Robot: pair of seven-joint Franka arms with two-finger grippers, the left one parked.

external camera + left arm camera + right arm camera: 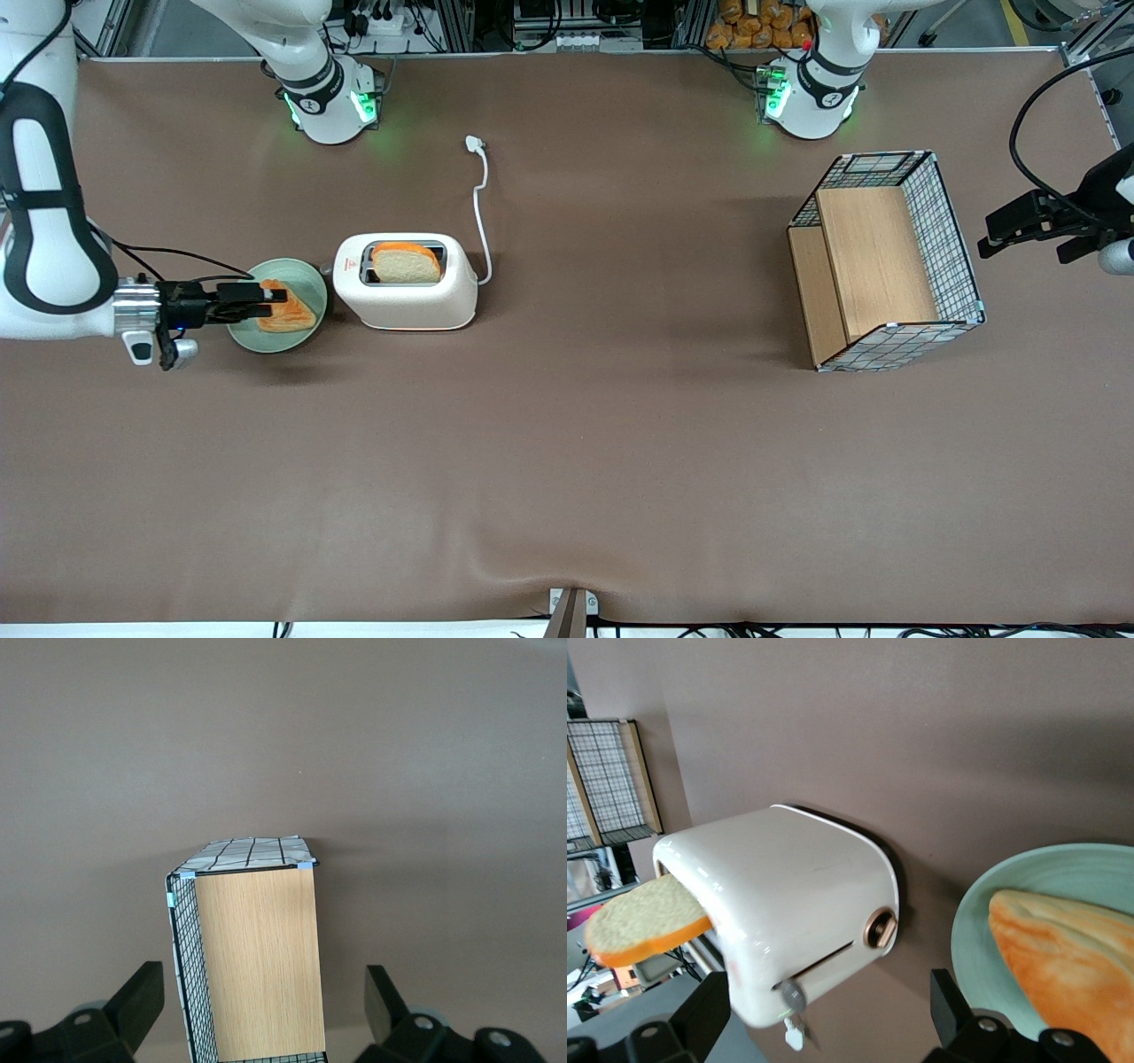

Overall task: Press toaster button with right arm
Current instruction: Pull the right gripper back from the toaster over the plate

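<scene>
From the front, the cream-white rounded toaster (409, 283) sits on the brown desk (567, 461) toward the working arm's end, a slice of bread (406, 264) standing in its top slot, while the white jointed right arm (44, 257) reaches in level and its black two-finger tool (266, 299) hangs over the pale green plate (306, 279) with an orange-crusted bread piece (285, 310), just beside the toaster's narrow end. The left wrist camera shows only a wire-mesh basket with wooden panels (252, 948) on the desk. From the right wrist, the tool's fingers (700, 1010) stand spread wide and released, holding nothing, facing the toaster's narrow end where the small grey lever button (791, 997) sticks out apart from them, a round copper knob (880, 928) near it.
</scene>
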